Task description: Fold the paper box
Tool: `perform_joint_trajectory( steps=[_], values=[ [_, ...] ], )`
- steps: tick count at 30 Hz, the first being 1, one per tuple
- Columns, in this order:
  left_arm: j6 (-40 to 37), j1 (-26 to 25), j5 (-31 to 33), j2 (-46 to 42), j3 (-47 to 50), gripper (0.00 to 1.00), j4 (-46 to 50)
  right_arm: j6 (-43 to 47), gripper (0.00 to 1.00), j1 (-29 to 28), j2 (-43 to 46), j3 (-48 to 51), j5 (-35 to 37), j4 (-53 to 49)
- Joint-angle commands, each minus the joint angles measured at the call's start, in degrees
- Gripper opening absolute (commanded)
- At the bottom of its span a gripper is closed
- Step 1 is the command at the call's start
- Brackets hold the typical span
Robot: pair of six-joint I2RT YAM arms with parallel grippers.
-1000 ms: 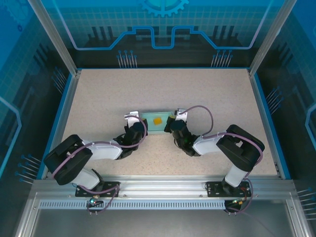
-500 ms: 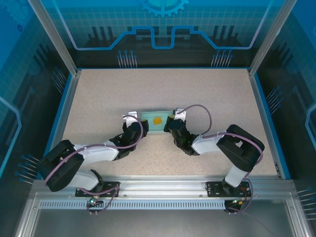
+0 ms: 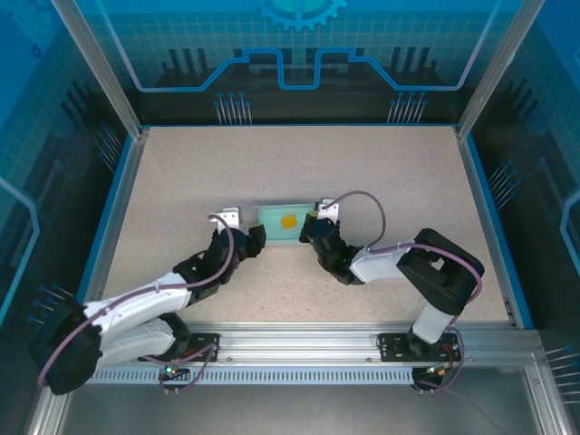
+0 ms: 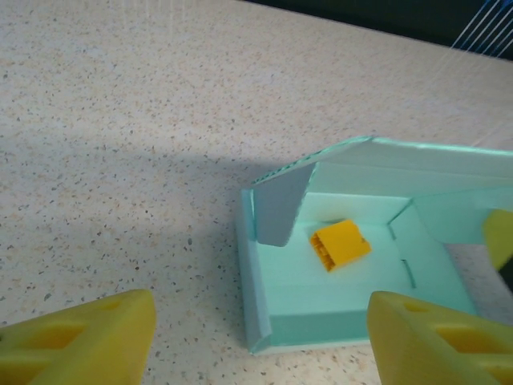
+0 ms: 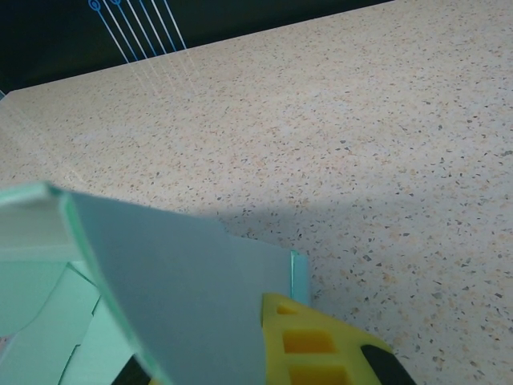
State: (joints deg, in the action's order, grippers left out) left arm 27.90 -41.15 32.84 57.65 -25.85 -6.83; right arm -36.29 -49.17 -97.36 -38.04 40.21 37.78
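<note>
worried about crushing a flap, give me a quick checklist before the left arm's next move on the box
1. left gripper open and apart from the box: ok
2. right gripper shut on the box's right end: ok
3. orange piece lying on the box floor, clear of the walls: ok
4. left side flap tucked in: not ok, it leans loose over the floor
5. lid closed: not ok, it is raised at the far side
6. near wall locked in place: cannot tell

No readable text, labels, numbers: paper box [image 4: 321, 293] plain, back panel [image 3: 299, 54] gear graphic, no lettering.
</note>
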Motion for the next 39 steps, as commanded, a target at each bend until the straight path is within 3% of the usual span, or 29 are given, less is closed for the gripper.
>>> perform_joint_trajectory(
  steps=[1, 5, 10, 20, 39],
  values=[
    [-2.0, 1.6, -4.8, -4.4, -4.3, 0.71, 8.0, 0.5, 0.00, -0.9, -2.0, 0.0, -0.1, -6.5],
    [-3.2, 6.9, -14.2, -2.8, -11.7, 0.71, 12.0, 0.7, 0.00, -0.9, -2.1, 0.0, -0.1, -6.5],
    [-5.2, 12.5, -25.9, 5.8, -21.9, 0.71, 12.6, 0.8, 0.00, -0.9, -2.5, -0.4, -0.2, -6.6],
    [-10.8, 13.8, -39.1, 30.0, -43.4, 0.71, 20.2, 1.2, 0.00, -0.9, -2.3, -0.7, -0.2, -6.8],
    [-8.3, 13.7, -46.9, 35.8, -40.9, 0.69, 21.7, 1.8, 0.00, -0.8, -2.6, -1.1, -0.1, -7.9]
  ],
)
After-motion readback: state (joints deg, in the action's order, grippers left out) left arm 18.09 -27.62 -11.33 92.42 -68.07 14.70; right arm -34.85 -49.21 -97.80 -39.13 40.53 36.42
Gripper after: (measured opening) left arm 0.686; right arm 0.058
